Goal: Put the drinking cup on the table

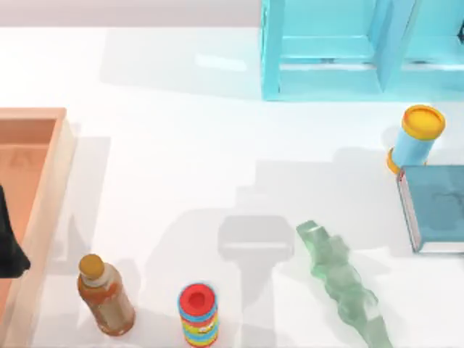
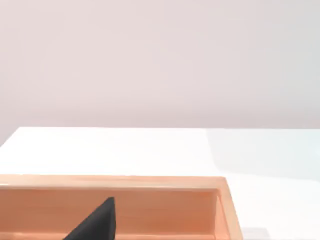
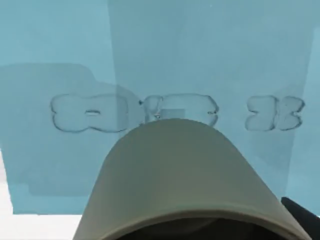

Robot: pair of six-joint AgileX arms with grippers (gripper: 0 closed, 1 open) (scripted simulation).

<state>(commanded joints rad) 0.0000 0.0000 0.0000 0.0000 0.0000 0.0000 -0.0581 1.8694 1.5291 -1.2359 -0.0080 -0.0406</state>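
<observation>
The cup sits very close before the right wrist camera, its round mouth turned toward the camera and its olive-grey wall rising behind the rim. A dark part of the right gripper touches the cup's rim at one side, so the gripper seems to be closed around the cup and carrying it, though the grip itself is mostly hidden. Behind the cup stands a pale blue surface with some glassy shapes in it; what it belongs to I cannot tell.

On the table a tray lies along the left edge. The left gripper hangs over the tray at that edge, and how far it is open I cannot tell. In the left wrist view it shows dark above the tray, with the table beyond.

A shelf stands at the far edge, toward the right. A blue can stands near the right edge, touching the far corner of a book. A clear green bottle lies near the front edge. A striped can and a brown bottle stand at the front edge, left of it
</observation>
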